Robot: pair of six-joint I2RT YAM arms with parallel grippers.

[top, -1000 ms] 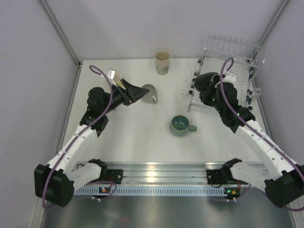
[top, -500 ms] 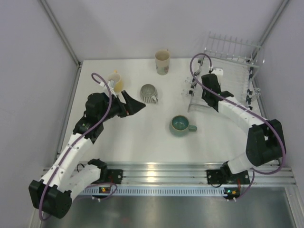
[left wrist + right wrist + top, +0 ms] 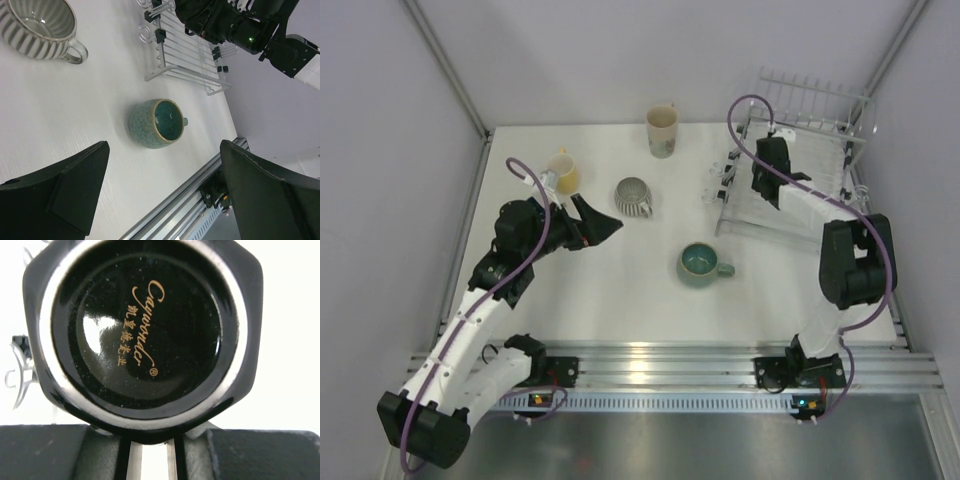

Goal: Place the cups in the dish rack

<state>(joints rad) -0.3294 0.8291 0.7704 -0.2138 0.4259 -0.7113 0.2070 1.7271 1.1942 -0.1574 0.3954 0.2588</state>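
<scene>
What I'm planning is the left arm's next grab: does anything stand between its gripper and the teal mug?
Nothing visible: only bare table lies between the open left gripper and the teal mug.

Both arms are built of white, tube-like links joined by black rounded joints. On the left arm (image 3: 480, 300) a purple cable (image 3: 512, 161) follows the links and makes a loop near the wrist. The right arm (image 3: 807, 207) carries a second purple cable (image 3: 732, 120) of the same kind. The left pincer (image 3: 605, 228) is all black, with two broad wedge-shaped fingers (image 3: 75, 185) in a matt finish. The black housing near the right wrist has a small green light (image 3: 249, 39)
</scene>
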